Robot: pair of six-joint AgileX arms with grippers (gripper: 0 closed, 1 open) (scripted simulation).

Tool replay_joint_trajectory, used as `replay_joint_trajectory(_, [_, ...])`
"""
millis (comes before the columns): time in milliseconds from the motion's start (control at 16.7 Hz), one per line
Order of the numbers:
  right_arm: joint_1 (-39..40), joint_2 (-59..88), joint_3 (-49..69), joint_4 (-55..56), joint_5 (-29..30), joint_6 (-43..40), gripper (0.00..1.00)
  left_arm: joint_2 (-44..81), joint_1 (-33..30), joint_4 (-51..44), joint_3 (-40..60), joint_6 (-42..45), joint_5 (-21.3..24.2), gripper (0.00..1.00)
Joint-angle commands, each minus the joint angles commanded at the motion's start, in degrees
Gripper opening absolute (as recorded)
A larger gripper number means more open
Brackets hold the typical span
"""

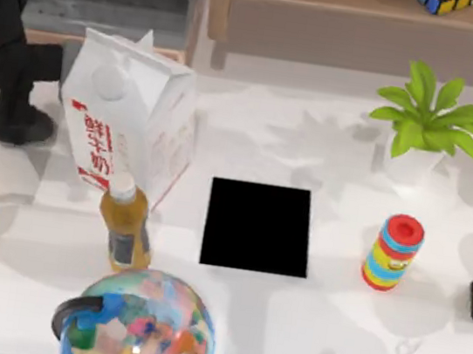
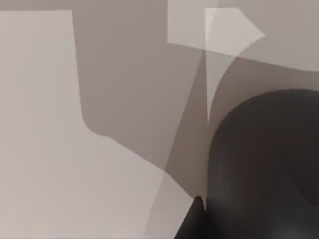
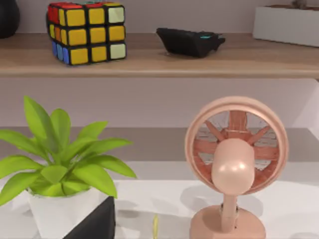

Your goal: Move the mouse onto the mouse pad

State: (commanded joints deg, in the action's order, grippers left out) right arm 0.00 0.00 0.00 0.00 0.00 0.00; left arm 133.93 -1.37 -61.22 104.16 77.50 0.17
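The mouse pad (image 1: pixel 258 227) lies bare at the table's (image 1: pixel 303 327) centre of the top view; the mouse isn't on it, so the move remains. I cannot tell either end effector's state.

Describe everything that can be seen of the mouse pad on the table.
The mouse pad is a flat, plain black mat, nearly square, with no print or visible texture. It lies flat on the white table near the middle in the top view, its edges roughly square to the picture. Nothing rests on it. The milk carton and tea bottle stand apart to its left, the striped can apart to its right.
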Motion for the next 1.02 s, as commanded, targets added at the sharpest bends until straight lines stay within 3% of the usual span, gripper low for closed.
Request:
replay_joint_trajectory(420, [0.0,0.0,0.0,0.0,0.0,0.0,1.0,-3.62,0.12,-8.62,8.46,-3.03,-2.27,0.0])
replay_joint_trajectory(720, [0.0,0.0,0.0,0.0,0.0,0.0,1.0,-2.73,-0.2,-16.59,17.04,0.7,-0.48,0.0])
replay_joint_trajectory(1020, [0.0,0.0,0.0,0.0,0.0,0.0,1.0,-1.77,-0.15,-18.79,18.05,1.9,0.28,0.0])
